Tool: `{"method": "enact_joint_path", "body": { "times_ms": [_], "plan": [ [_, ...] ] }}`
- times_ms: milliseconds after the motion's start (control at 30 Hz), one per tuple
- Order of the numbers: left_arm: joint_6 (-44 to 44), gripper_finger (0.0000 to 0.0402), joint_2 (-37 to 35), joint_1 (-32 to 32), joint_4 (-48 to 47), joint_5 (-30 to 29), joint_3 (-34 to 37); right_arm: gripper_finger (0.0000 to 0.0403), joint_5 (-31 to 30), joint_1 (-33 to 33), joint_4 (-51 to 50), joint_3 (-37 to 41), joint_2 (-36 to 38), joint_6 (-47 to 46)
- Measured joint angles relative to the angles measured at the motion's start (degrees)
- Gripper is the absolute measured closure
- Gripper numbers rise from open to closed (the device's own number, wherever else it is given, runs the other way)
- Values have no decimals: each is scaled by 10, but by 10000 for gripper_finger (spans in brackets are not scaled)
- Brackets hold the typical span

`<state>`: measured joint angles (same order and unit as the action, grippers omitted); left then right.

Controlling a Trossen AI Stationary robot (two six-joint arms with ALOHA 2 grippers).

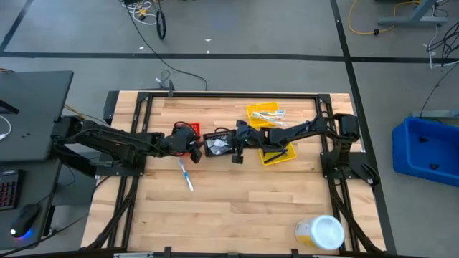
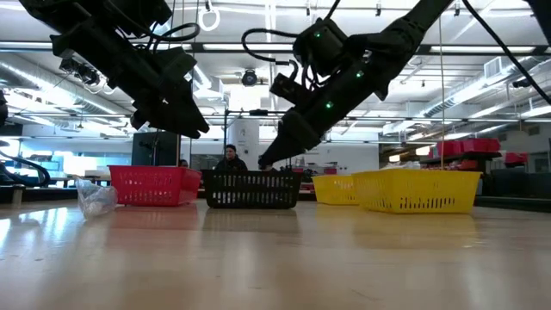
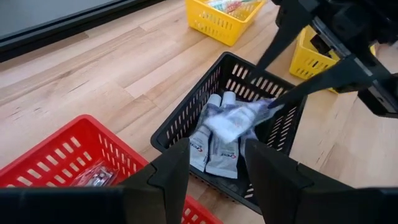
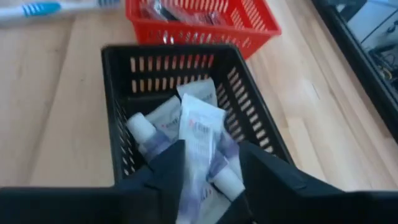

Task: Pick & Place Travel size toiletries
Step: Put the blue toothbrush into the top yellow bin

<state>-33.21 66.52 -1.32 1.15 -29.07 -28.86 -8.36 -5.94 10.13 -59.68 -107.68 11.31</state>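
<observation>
The wooden desk [image 1: 237,208] carries everything here. Near its back edge sit two yellow bins [image 1: 271,132], a black bin [image 1: 215,143] at the middle and a red bin [image 1: 188,136] just beside it. The big jar [image 1: 320,233] with a white lid stands near the front right corner. The right end effector [image 4: 208,168] hangs over the black bin, fingers parted, a white-and-blue tube [image 4: 200,149] lying between them with more tubes [image 3: 214,146] piled in the bin below; whether it grips, I cannot tell. The left end effector [image 3: 214,171] hovers over the red and black bins, fingers apart, holding nothing. A blue-and-white toothbrush [image 1: 186,174] lies on the bare desk just in front of the red bin.
</observation>
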Motion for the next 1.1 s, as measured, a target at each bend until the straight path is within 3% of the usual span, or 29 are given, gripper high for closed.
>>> {"method": "enact_joint_path", "body": {
  "times_ms": [133, 267, 467, 600, 867, 1100],
  "plan": [
    [20, 237, 0, 0, 0, 32, 0, 203, 0, 11, 33, 0, 0, -6],
    [60, 237, 0, 0, 0, 106, 0, 178, 0, 35, 82, 0, 2, -22],
    [155, 250, 0, -20, -1, 266, 0, 170, 0, 83, 70, 0, 7, -35],
    [215, 265, 0, -56, -3, 324, 0, 181, 0, 110, 64, 0, 7, -59],
    [341, 266, 0, -134, -95, 304, 0, 205, -1, 130, 55, 0, 7, -68],
    [384, 239, 0, -148, -199, 277, 0, 222, -1, 130, 56, 0, 7, -111]
  ]
}}
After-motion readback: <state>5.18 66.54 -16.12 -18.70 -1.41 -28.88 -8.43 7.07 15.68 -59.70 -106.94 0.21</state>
